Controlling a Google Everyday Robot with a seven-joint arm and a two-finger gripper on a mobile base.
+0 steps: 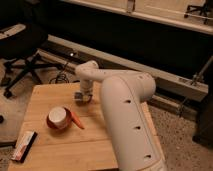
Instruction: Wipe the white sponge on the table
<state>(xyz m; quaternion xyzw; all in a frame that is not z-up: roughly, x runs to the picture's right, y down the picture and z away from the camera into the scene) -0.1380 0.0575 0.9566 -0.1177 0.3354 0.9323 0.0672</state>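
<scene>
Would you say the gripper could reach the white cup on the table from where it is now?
Probably yes. The gripper sits low over the far part of the table, and the white cup lies on its side on a red saucer just in front of it, with nothing between them.

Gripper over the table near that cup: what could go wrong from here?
1. The gripper sits low over the table, close to the white cup on its red saucer and the orange carrot-like item; a wide wipe stroke could knock them.
2. The sponge is not clearly distinguishable under the gripper, so grip or contact cannot be confirmed.
3. The flat packet lies at the table's near-left edge; a sweep could push it off.
</scene>
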